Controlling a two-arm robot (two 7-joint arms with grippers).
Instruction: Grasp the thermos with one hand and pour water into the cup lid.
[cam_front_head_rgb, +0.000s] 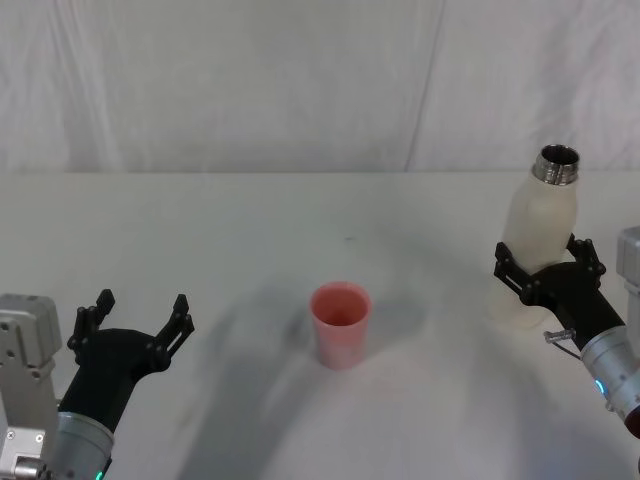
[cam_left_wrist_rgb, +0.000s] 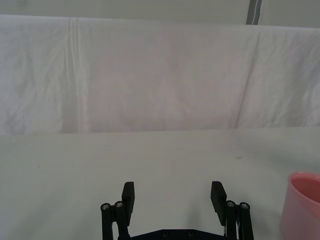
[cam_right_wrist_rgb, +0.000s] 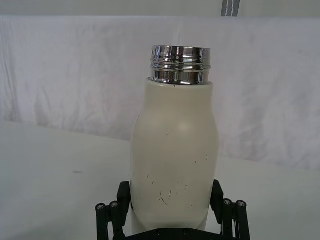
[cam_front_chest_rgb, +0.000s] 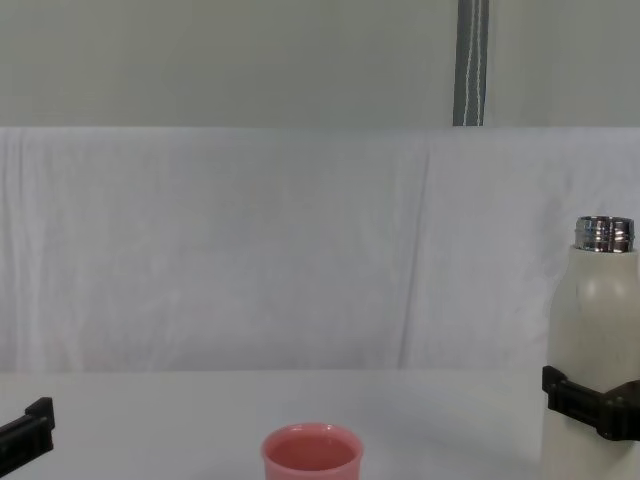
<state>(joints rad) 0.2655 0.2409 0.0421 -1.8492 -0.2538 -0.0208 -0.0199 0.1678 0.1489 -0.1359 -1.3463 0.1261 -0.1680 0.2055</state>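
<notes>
The cream-white thermos (cam_front_head_rgb: 535, 250) with its open steel neck stands upright on the table at the right. My right gripper (cam_front_head_rgb: 545, 264) is open around its lower body, one finger on each side; the right wrist view shows the fingers (cam_right_wrist_rgb: 123, 194) close beside the thermos (cam_right_wrist_rgb: 175, 155). The pink cup lid (cam_front_head_rgb: 340, 322) stands upright at the table's middle, well to the left of the thermos. My left gripper (cam_front_head_rgb: 140, 318) hovers open near the front left, apart from the cup lid (cam_left_wrist_rgb: 302, 207). In the chest view the thermos (cam_front_chest_rgb: 595, 330) rises far above the cup lid (cam_front_chest_rgb: 312, 455).
A white cloth covers the table (cam_front_head_rgb: 250, 230) and hangs as a backdrop behind it. Bare tabletop lies between the cup lid and the thermos.
</notes>
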